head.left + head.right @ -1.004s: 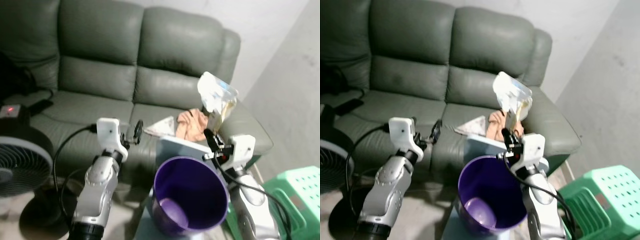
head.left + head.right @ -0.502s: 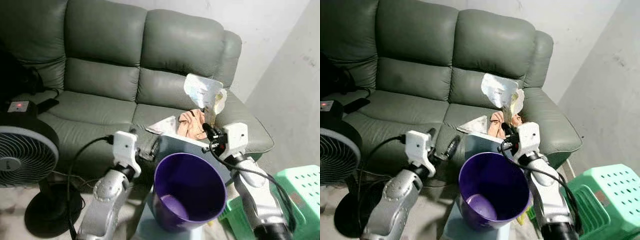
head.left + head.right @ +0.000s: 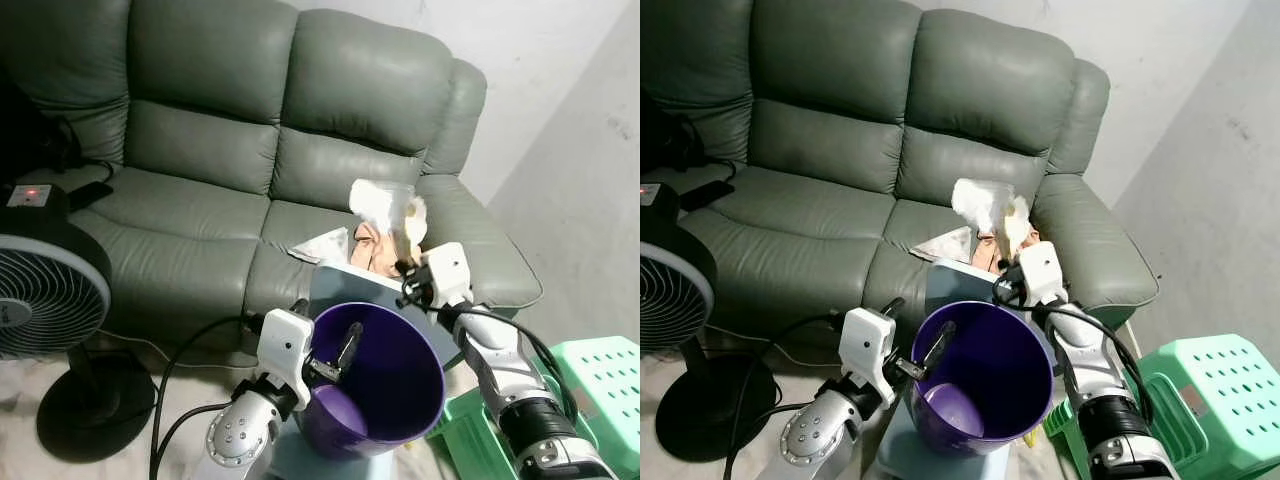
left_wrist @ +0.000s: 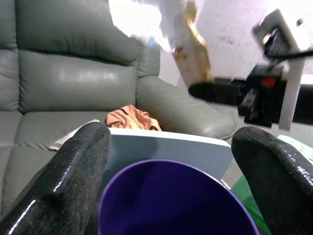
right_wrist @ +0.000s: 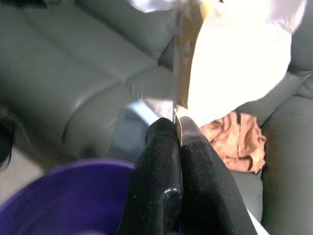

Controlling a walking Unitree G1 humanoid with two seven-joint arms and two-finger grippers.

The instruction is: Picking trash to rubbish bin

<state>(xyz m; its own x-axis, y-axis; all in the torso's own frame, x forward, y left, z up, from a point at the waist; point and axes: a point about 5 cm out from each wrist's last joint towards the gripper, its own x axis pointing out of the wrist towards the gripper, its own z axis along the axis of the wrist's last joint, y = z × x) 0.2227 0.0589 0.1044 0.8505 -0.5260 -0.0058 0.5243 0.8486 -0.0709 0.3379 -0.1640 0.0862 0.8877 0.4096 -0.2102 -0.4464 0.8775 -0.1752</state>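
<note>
A purple rubbish bin [image 3: 385,385] stands on a pale blue stand in front of me. My right gripper [image 3: 407,270] is just beyond the bin's far rim, shut on a crumpled white and yellow plastic wrapper [image 3: 382,203] that sticks up above it. In the right wrist view the fingers [image 5: 161,161] pinch the wrapper's [image 5: 234,63] lower edge. My left gripper [image 3: 328,335] is open at the bin's near left rim, one finger [image 3: 349,345] above the bin's opening. The left wrist view has the bin [image 4: 171,200] between its wide-spread fingers [image 4: 73,171].
A green leather sofa [image 3: 200,150] fills the back, with an orange cloth [image 3: 372,245] and white paper [image 3: 322,245] on its seat. A pale blue board [image 3: 345,285] leans behind the bin. A fan [image 3: 40,300] stands at the left, a green stool [image 3: 600,385] at the right.
My left gripper has swung right and down from in front of the sofa to the bin's rim. The right gripper has brought the wrapper lower and leftward, closer to the bin's far rim.
</note>
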